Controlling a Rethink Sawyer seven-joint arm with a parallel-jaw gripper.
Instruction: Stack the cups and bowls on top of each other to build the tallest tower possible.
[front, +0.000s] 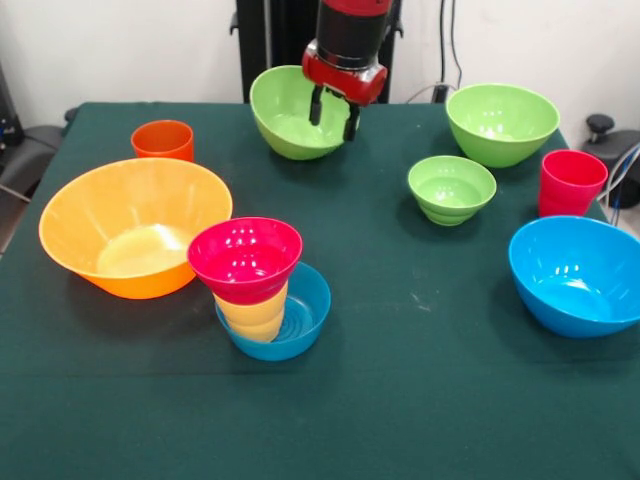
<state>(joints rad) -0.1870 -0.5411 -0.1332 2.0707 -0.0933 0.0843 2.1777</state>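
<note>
My gripper (334, 114) hangs at the far side of the table over the right rim of a big green bowl (285, 125), which tilts toward the camera. Its two fingers stand apart, one inside the bowl and one at its rim, so it is open. A short tower stands near the middle front: a small blue bowl (305, 320) holds the yellow ribbed cup (255, 312), with the small red bowl (245, 258) on top. The very wide orange bowl (130, 225), orange cup (162, 140), second big green bowl (501, 122), small green bowl (451, 188), red cup (571, 183) and big blue bowl (575, 275) stand apart.
The dark green table cloth (420, 400) covers the table. The robot's black pedestal (270, 40) stands behind the far edge. Dark gear (605, 135) and cables lie off the table's right side.
</note>
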